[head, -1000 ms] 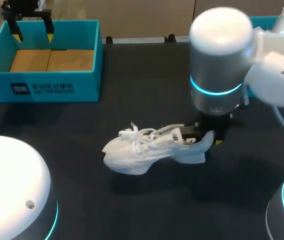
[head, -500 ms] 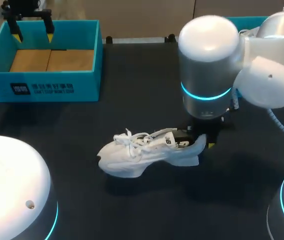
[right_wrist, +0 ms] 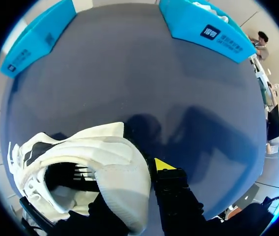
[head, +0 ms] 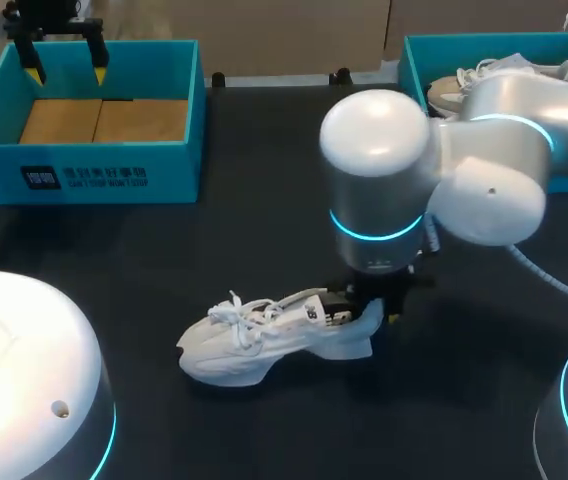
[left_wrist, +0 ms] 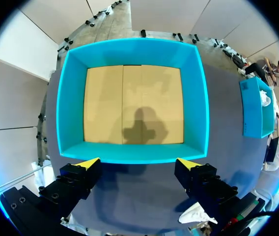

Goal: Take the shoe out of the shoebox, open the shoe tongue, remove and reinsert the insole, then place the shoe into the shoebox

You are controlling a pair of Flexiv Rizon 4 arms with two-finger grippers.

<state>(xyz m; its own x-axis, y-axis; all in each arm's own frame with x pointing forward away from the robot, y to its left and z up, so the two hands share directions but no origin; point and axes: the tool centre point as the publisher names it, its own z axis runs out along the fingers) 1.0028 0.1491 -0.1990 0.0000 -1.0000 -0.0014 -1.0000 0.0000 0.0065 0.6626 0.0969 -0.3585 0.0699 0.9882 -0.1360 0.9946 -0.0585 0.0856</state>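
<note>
The white sneaker (head: 264, 340) is held upright just above the middle of the dark bench (head: 264, 200), its toe pointing toward my left side. The right hand (head: 369, 305) is clamping the heel collar, with one finger inside the opening and the other just outside behind the heel. The left hand (head: 64, 55) is hanging over the teal shoebox (head: 179, 120), its fingers standing apart and gripping nothing, well apart from the sneaker.
</note>
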